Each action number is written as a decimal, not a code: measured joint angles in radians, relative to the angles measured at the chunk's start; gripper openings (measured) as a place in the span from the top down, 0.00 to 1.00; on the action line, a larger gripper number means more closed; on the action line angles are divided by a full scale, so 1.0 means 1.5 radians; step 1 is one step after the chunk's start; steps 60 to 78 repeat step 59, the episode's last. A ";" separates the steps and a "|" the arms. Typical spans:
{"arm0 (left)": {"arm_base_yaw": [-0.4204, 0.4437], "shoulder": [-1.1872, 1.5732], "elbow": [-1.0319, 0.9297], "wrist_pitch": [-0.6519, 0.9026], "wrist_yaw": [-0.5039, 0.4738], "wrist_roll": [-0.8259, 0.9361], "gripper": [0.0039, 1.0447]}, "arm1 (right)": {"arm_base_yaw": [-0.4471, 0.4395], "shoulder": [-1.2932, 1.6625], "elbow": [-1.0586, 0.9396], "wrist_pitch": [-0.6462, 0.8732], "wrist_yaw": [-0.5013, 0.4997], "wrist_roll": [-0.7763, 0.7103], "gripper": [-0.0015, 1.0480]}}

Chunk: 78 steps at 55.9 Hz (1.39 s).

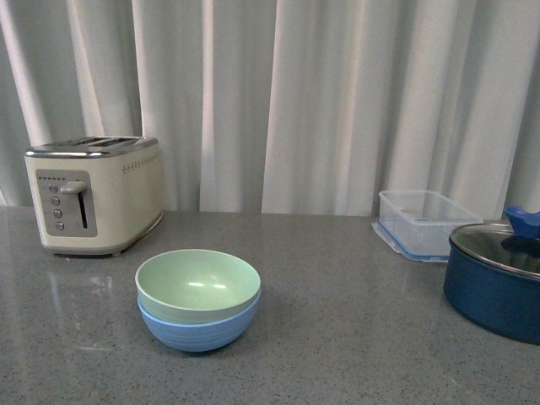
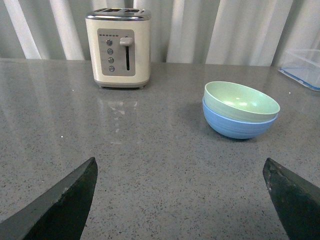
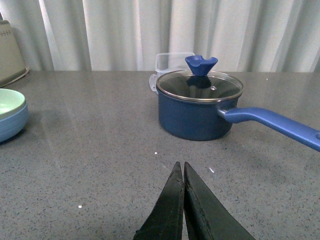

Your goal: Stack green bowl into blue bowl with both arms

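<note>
The pale green bowl (image 1: 198, 283) sits nested inside the light blue bowl (image 1: 199, 328) on the grey counter, in front of the toaster. No arm shows in the front view. In the left wrist view the green bowl (image 2: 241, 100) rests in the blue bowl (image 2: 235, 127) well ahead of my left gripper (image 2: 180, 167), which is open with bare counter between its fingertips (image 2: 80, 185). My right gripper (image 3: 181, 165) is shut with nothing in it, over bare counter. The stacked green bowl (image 3: 10, 102) and blue bowl (image 3: 11, 126) lie far off at the edge of that view.
A cream toaster (image 1: 94, 196) stands at the back left. At the right are a clear plastic container (image 1: 424, 223) and a dark navy pot (image 1: 498, 280) with a glass lid; its long blue handle (image 3: 272, 124) reaches out near my right gripper. Curtains hang behind.
</note>
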 joint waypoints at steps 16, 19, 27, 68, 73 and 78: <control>0.000 0.001 0.000 0.000 0.000 0.000 0.06 | 0.000 0.000 0.000 -0.001 0.000 -0.001 0.62; 0.000 0.001 0.000 0.000 0.000 0.000 0.06 | 0.000 0.000 0.000 -0.001 0.000 -0.001 0.52; 0.000 0.001 0.000 0.000 0.000 0.000 0.06 | 0.000 -0.001 0.000 -0.001 0.000 -0.001 0.29; 0.000 0.001 0.000 0.000 0.000 0.000 0.06 | 0.000 -0.001 0.000 -0.001 0.000 0.000 0.10; 0.000 0.001 0.000 0.000 0.000 0.000 0.06 | 0.000 -0.001 0.000 -0.001 0.000 0.000 0.10; 0.000 0.001 0.000 0.000 0.000 0.000 0.06 | 0.000 -0.001 0.000 -0.001 0.000 0.000 0.10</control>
